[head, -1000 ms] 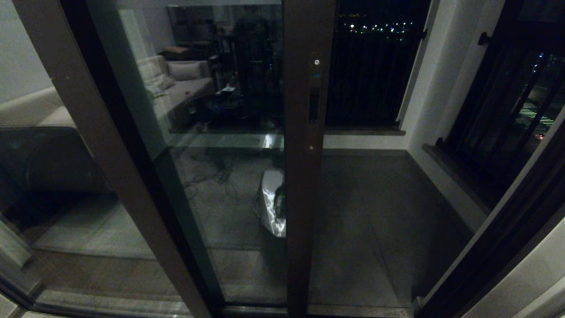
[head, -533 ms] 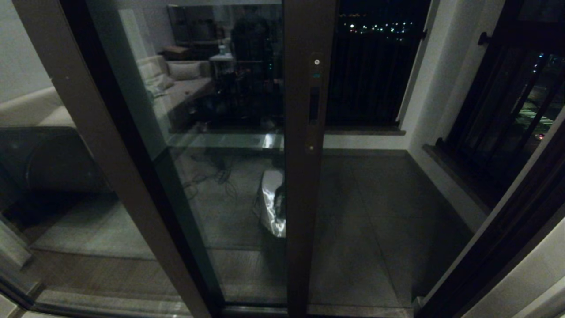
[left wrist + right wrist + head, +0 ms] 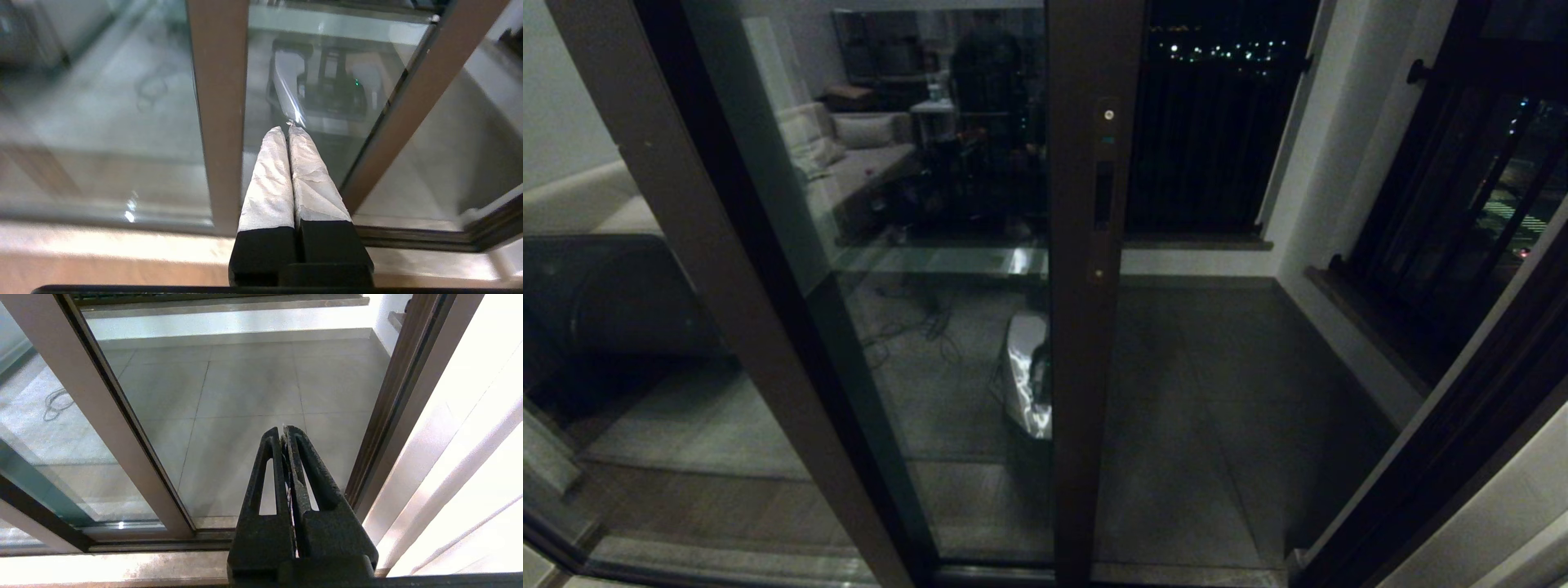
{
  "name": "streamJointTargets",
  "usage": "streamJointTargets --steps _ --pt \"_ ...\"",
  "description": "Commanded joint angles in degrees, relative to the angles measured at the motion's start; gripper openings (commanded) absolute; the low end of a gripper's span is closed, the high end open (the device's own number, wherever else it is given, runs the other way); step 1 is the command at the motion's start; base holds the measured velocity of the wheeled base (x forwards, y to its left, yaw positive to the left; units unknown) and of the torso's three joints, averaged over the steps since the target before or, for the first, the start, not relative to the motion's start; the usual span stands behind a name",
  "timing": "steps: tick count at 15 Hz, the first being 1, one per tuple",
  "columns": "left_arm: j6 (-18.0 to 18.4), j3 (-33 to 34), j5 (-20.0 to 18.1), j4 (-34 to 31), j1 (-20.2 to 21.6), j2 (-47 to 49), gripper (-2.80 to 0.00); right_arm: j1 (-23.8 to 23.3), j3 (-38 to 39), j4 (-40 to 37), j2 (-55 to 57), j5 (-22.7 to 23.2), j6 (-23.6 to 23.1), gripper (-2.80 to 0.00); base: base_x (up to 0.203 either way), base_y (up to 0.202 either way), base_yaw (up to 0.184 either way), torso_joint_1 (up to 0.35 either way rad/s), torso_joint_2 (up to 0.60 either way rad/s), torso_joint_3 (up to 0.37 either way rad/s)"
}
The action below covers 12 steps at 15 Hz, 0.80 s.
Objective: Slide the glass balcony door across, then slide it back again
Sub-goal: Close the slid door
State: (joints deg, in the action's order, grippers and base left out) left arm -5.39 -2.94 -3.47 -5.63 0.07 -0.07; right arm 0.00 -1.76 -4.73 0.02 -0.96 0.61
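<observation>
The glass balcony door (image 3: 947, 327) stands partly slid aside. Its dark brown stile (image 3: 1090, 367) runs down the middle of the head view and carries the narrow slot handle (image 3: 1103, 192). Right of the stile the doorway is open onto the balcony floor (image 3: 1201, 392). Neither gripper shows in the head view. My left gripper (image 3: 286, 128), its fingers wrapped in white tape, is shut and empty, pointing at the glass just short of the stile (image 3: 408, 114). My black right gripper (image 3: 282, 430) is shut and empty, facing the open gap beside the stile (image 3: 94, 408).
A plain brown post (image 3: 711, 269) of the fixed panel slants down the left. Black-barred railings (image 3: 1209, 147) close the balcony's far side and right side (image 3: 1462, 204). The dark door jamb (image 3: 388, 416) bounds the opening on the right, with the floor track (image 3: 143, 543) below.
The door stile stays where it was. Only the reflections in the glass shift slightly.
</observation>
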Motion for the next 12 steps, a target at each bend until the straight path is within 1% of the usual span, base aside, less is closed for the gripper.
streamJointTargets --steps 1,2,3,4,5,6,7,8,9,10,11,12 --pt "-3.8 -0.4 1.5 -1.2 0.0 0.1 -2.80 0.0 0.0 0.0 0.0 0.0 0.0 -2.80 0.000 0.000 0.000 0.000 0.00 0.000" --pt "-5.5 -0.4 2.9 -1.1 0.0 0.0 -2.80 0.0 0.0 0.0 0.0 0.0 0.0 -2.80 0.000 0.000 0.000 0.000 0.00 0.000" --pt "-5.9 -0.4 3.6 -1.2 0.0 0.0 -2.80 0.0 0.0 0.0 0.0 0.0 0.0 -2.80 0.000 0.000 0.000 0.000 0.00 0.000" --pt "-5.0 -0.6 3.6 -1.3 0.0 0.0 -2.80 0.0 0.0 0.0 0.0 0.0 0.0 -2.80 0.000 0.000 0.000 0.000 0.00 0.000" --pt "-1.7 -0.6 3.4 -1.3 0.0 0.0 -2.80 0.0 0.0 0.0 0.0 0.0 0.0 -2.80 0.000 0.000 0.000 0.000 0.00 0.000" --pt "3.4 -0.7 3.2 -1.4 0.0 0.0 -2.80 0.0 0.0 0.0 0.0 0.0 0.0 -2.80 0.000 0.000 0.000 0.000 0.00 0.000" --pt "9.3 -0.2 3.2 -1.6 0.0 0.0 -2.80 0.0 0.0 0.0 0.0 0.0 0.0 -2.80 0.000 0.000 0.000 0.000 0.00 0.000" --pt "13.5 0.3 2.8 -1.6 0.0 0.0 -2.80 0.0 0.0 0.0 0.0 0.0 0.0 -2.80 0.000 0.000 0.000 0.000 0.00 0.000" --pt "13.6 0.4 2.3 -1.6 0.0 0.0 -2.80 0.0 0.0 0.0 0.0 0.0 0.0 -2.80 0.000 0.000 0.000 0.000 0.00 0.000" --pt "9.6 0.4 2.3 -1.7 -0.1 0.0 -2.80 0.0 0.0 0.0 0.0 0.0 0.0 -2.80 0.000 0.000 0.000 0.000 0.00 0.000" --pt "7.6 0.4 2.7 -1.7 0.0 0.0 -2.80 0.0 0.0 0.0 0.0 0.0 0.0 -2.80 0.000 0.000 0.000 0.000 0.00 0.000" --pt "7.5 0.4 2.8 -1.7 0.0 0.0 -2.80 0.0 0.0 0.0 0.0 0.0 0.0 -2.80 0.000 0.000 0.000 0.000 0.00 0.000"
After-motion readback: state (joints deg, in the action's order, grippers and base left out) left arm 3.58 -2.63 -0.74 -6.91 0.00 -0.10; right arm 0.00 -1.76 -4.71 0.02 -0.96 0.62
